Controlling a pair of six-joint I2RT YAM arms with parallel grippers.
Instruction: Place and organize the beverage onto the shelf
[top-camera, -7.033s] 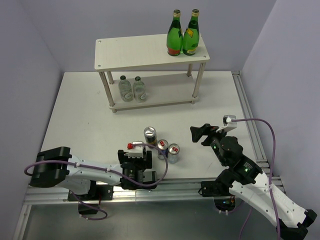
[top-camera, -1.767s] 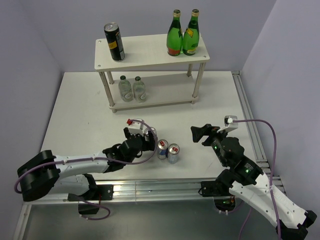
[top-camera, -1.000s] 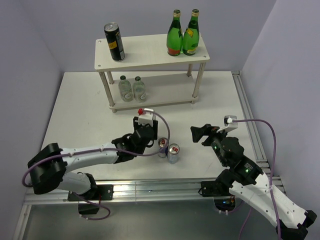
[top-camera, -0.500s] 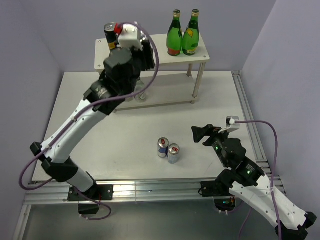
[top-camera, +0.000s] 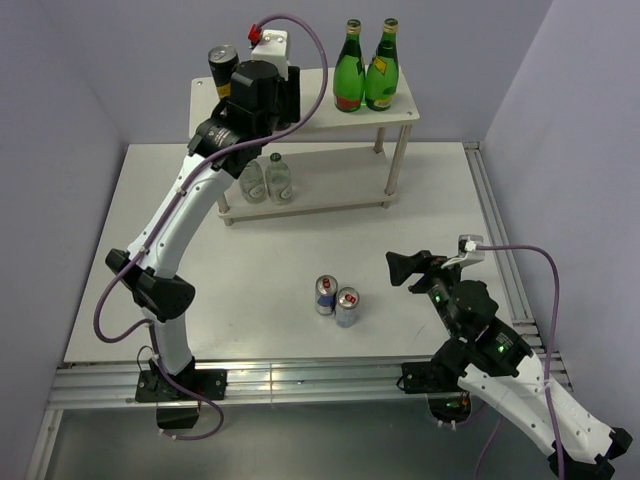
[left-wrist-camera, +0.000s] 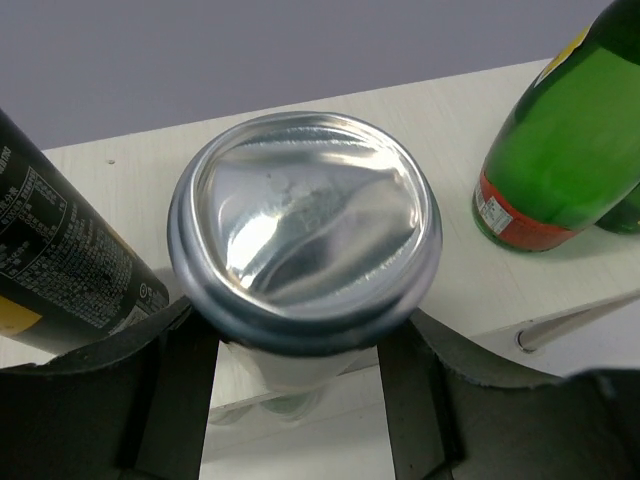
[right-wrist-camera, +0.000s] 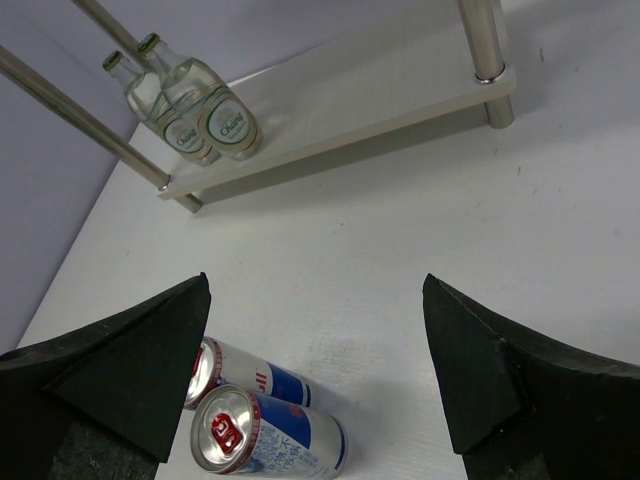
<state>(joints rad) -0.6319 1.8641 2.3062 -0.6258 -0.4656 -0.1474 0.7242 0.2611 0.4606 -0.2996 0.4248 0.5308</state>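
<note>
My left gripper is shut on a tall can, whose silver end faces the wrist camera. It hangs over the front of the shelf's top board, right beside a black-and-yellow can standing there. Seen from above, the left gripper hides the held can. Whether that can touches the board I cannot tell. Two clear bottles stand on the lower board. A pair of silver-blue cans stands on the table. My right gripper is open, right of them, holding nothing.
Two green glass bottles stand at the right end of the top board, a gap away from the held can. Purple-grey walls close in behind the shelf and on both sides. A metal rail runs along the table's near edge.
My left arm has carried the tall can up from the table to the shelf's top board and shifted slightly back beside the standing can. The right arm has barely moved.
</note>
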